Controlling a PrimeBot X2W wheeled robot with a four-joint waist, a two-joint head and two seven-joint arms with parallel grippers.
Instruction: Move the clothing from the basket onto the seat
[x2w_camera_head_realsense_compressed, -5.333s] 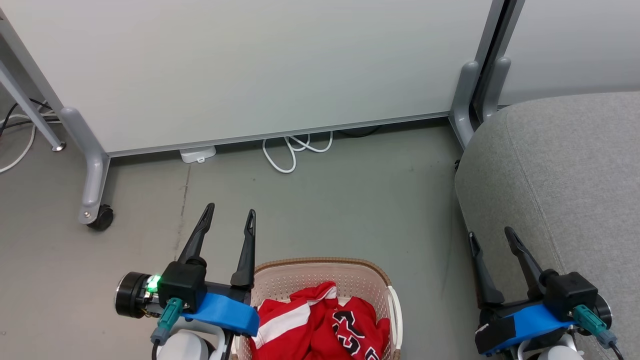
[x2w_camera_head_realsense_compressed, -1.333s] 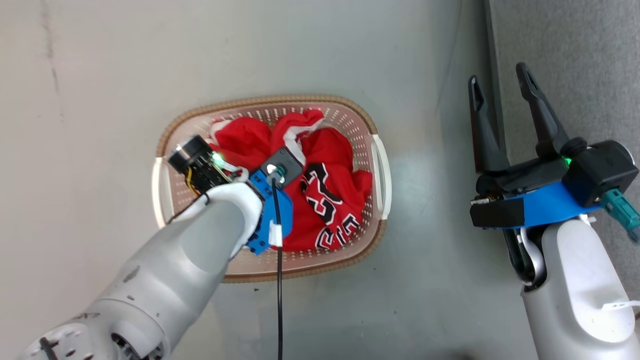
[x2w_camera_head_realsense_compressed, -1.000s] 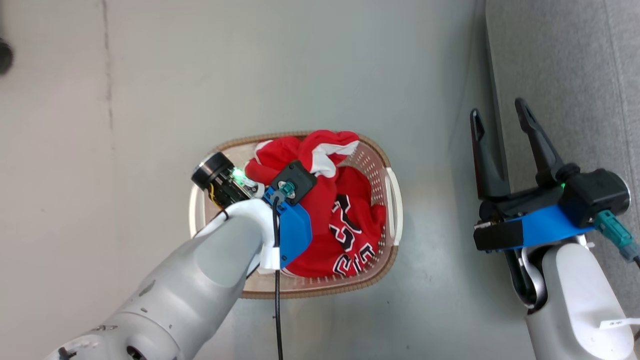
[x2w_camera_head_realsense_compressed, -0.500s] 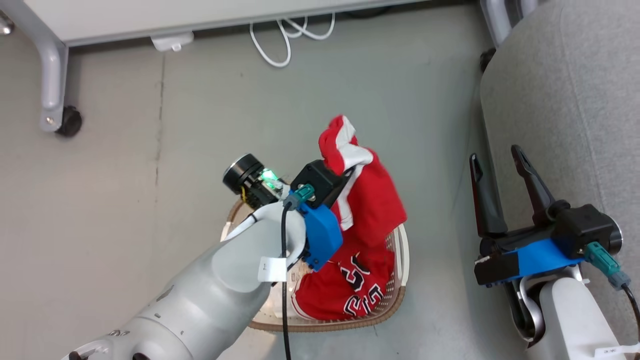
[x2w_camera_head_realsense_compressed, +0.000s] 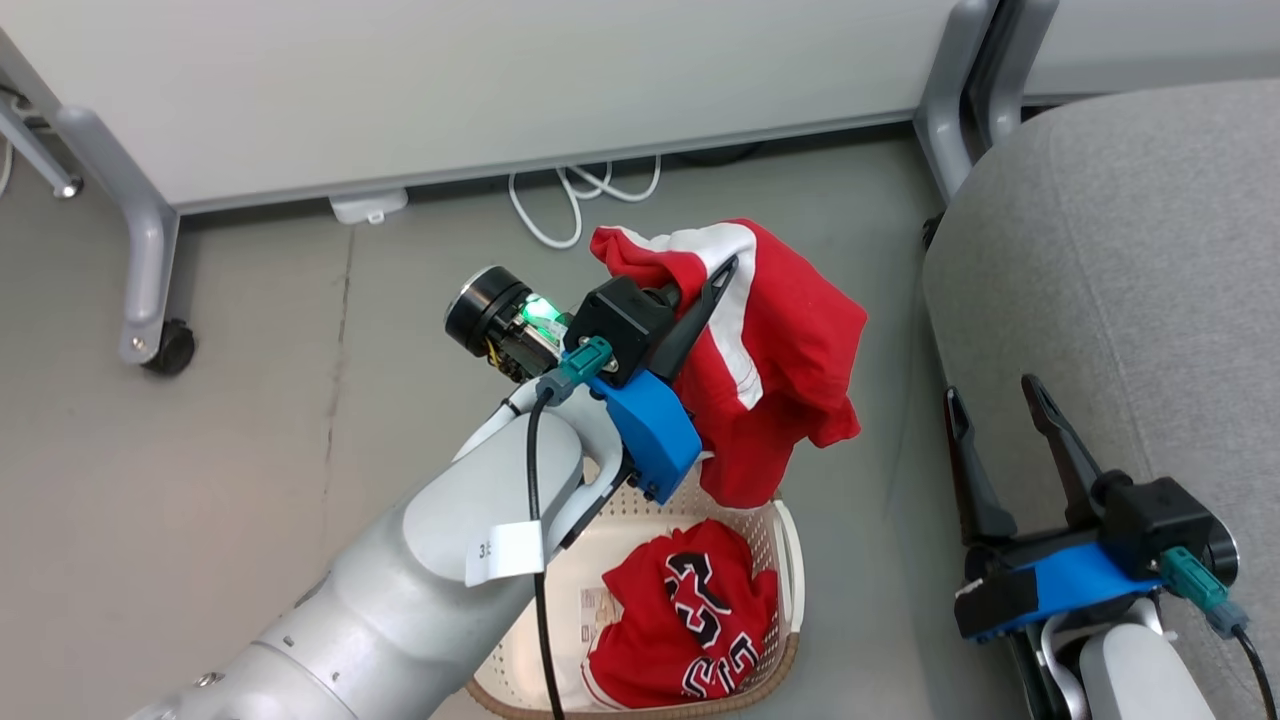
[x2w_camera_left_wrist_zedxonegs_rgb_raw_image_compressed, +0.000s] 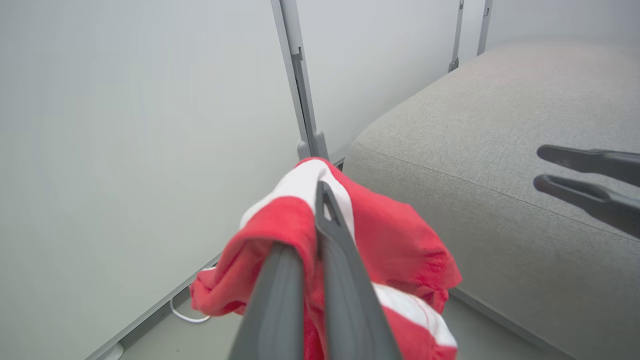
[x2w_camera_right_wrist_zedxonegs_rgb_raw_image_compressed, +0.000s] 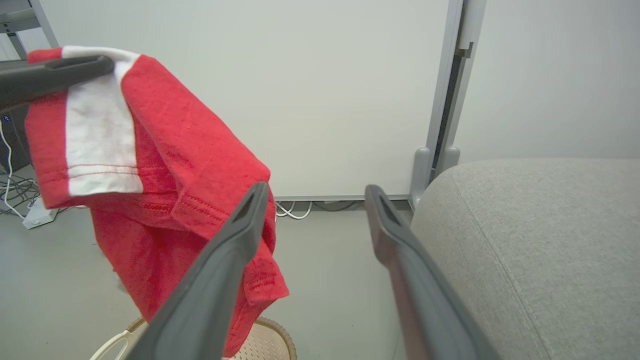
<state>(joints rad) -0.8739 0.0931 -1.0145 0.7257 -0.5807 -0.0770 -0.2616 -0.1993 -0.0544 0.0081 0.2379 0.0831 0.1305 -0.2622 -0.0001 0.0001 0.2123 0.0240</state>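
Premises: grey floor (x2w_camera_head_realsense_compressed: 300, 400) before a white partition panel (x2w_camera_head_realsense_compressed: 450, 80).

Seat (x2w_camera_head_realsense_compressed: 1120, 250): largest item, on the robot's right, with nothing lying on its visible cushion.

Basket (x2w_camera_head_realsense_compressed: 640, 540): on the floor at the lower centre, apart from the seat's near edge. It holds the numbered garment (x2w_camera_head_realsense_compressed: 690, 620), bunched against its right side.

Striped garment (x2w_camera_head_realsense_compressed: 780, 360): suspended above the basket. Its long axis hangs downward from the grip and its lower hem is just over the rim.

Left gripper (x2w_camera_head_realsense_compressed: 720, 275): fingers pressed together on a fold at the garment's top.

Right gripper (x2w_camera_head_realsense_compressed: 990, 388): fingers spread apart, empty, at the seat's near edge.

Finding: the seat lies to the right of the held garment. The right gripper is nearer the seat and stands between the two. Judged requirement: a rightward carry by the left arm, passing clear of those open fingers.
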